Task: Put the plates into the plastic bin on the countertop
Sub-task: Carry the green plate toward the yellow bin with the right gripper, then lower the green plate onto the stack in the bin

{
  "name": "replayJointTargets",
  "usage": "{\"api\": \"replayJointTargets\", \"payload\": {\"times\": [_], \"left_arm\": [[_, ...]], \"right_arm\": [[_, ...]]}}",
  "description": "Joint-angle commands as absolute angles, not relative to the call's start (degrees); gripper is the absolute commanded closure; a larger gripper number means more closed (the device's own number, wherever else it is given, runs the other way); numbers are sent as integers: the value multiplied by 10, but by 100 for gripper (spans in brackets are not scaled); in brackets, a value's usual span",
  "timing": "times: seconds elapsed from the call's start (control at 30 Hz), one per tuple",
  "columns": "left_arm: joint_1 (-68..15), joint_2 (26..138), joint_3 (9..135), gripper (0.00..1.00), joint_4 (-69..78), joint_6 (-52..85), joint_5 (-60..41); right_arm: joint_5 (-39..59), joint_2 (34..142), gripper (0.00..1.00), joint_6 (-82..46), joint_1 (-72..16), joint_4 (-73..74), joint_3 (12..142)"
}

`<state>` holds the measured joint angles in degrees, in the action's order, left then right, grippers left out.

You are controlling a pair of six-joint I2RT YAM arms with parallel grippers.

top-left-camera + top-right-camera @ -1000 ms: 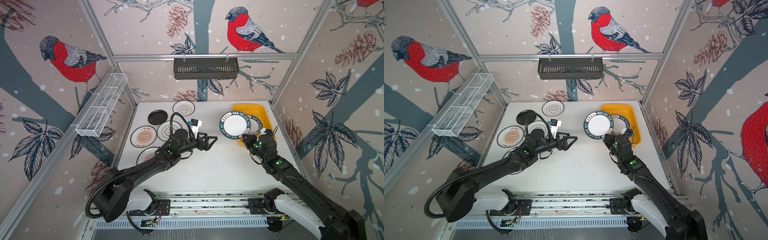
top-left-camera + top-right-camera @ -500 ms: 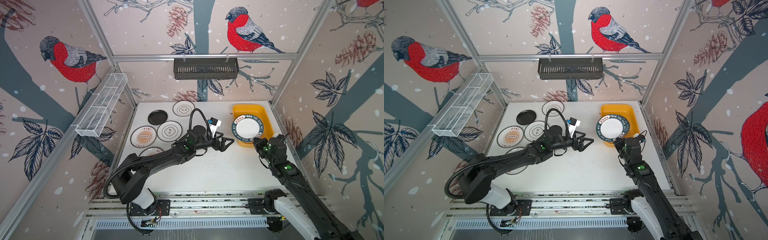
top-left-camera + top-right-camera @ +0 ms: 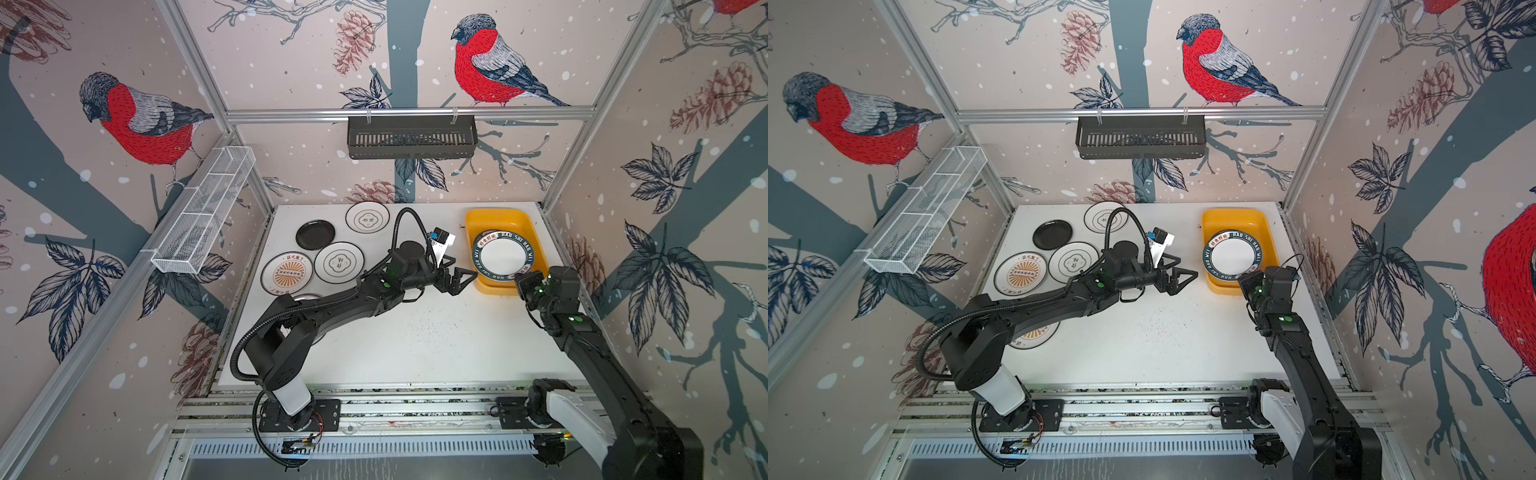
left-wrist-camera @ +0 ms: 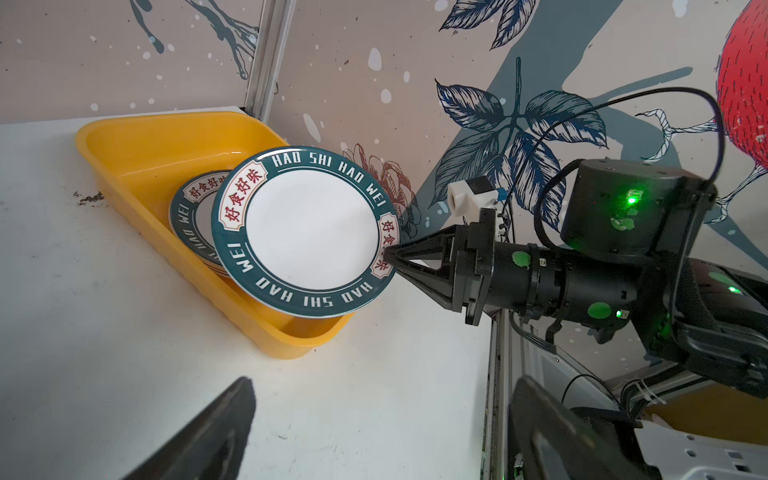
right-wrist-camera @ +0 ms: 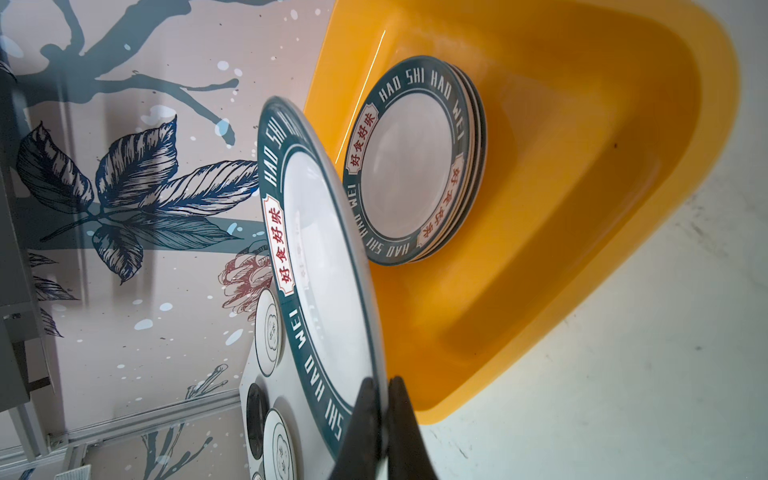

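My right gripper (image 3: 519, 277) (image 5: 382, 384) is shut on the near rim of a white plate with a dark green lettered rim (image 3: 505, 258) (image 4: 311, 232) (image 5: 328, 266). It holds the plate tilted over the yellow plastic bin (image 3: 505, 218) (image 3: 1233, 214) (image 4: 166, 137). A stack of like plates (image 5: 411, 166) (image 4: 189, 212) lies in the bin under it. My left gripper (image 3: 459, 280) (image 4: 382, 382) is open and empty over the countertop (image 3: 415, 332), just left of the bin. More plates lie at the far left: a black one (image 3: 316, 235), two with emblems (image 3: 368, 217) (image 3: 338, 263) and a sunburst one (image 3: 286, 273).
Another sunburst plate (image 3: 1034, 336) is partly hidden under my left arm. A black slotted basket (image 3: 411, 137) hangs on the back rail. A white wire rack (image 3: 203, 208) is fixed to the left wall. Aluminium framing edges the countertop close behind and right of the bin.
My right gripper has carried the green-rimmed plate from the left edge of the bin rightward over the bin. My left arm has stretched to the right after it, still open.
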<state>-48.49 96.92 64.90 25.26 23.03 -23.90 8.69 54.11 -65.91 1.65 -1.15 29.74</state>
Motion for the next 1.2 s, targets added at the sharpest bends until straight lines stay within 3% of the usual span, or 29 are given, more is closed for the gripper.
{"api": "replayJointTargets", "payload": {"times": [0.0,0.6,1.17], "left_arm": [[-485,986,676,4,240,198,-242],[-452,1056,739,4,242,219,-284],[-419,1094,769,4,233,230,-298]], "right_arm": [[108,565,99,-657,25,57,309],[156,753,99,-660,73,141,371],[151,852,99,-668,80,162,404]]}}
